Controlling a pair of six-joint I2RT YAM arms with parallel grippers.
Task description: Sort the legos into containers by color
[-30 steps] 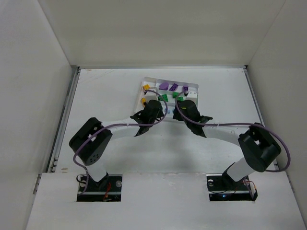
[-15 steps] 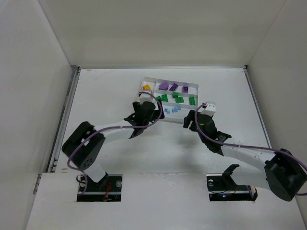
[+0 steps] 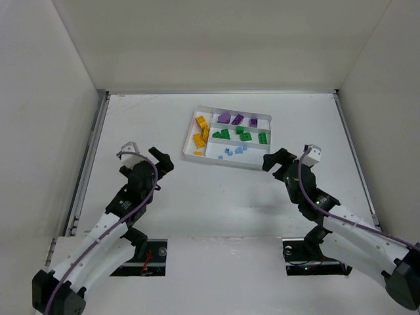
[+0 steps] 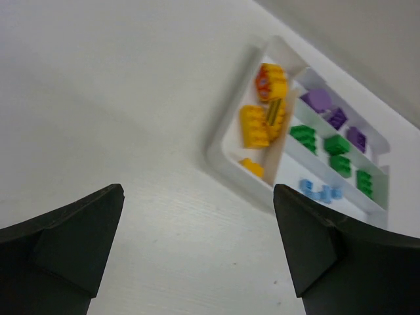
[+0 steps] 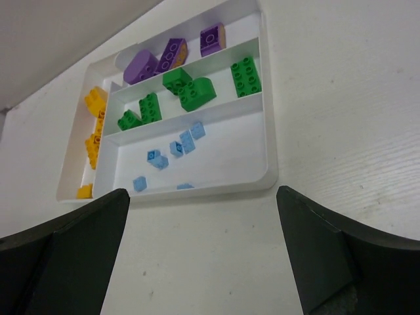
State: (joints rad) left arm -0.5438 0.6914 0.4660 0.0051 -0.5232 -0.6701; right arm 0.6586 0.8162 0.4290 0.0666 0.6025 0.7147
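— Where are the arms?

— Both are away from the shallow white rectangular plastic tray [image 3: 256, 156], one on each side of it. The left arm rises from its base at the near edge and leans forward, with the left gripper [image 3: 161, 157] pointing up and to the right towards the tray but well apart from it.

— And its jaws?

— Spread wide with nothing between them. In the left wrist view only white table [image 3: 216, 197] shows between the two dark fingers [image 4: 62, 243].

— The other one?

— The right arm lies low, reaching in from the near right corner. The right gripper [image 3: 274, 159] is angled up and to the left, near the tray's near right corner but not touching it. Its jaws are wide apart too, and empty.

— And the bricks?

— All the ones I can see are inside the tray. The small yellow-orange studded plastic bricks [image 3: 201, 131] sit in the short end section on the left. The purple bricks [image 3: 237, 119] are in the far strip, the green bricks [image 3: 239, 135] in the middle strip, and the tiny pale blue bricks [image 3: 233, 151] are scattered in the near strip, mostly towards its left half.
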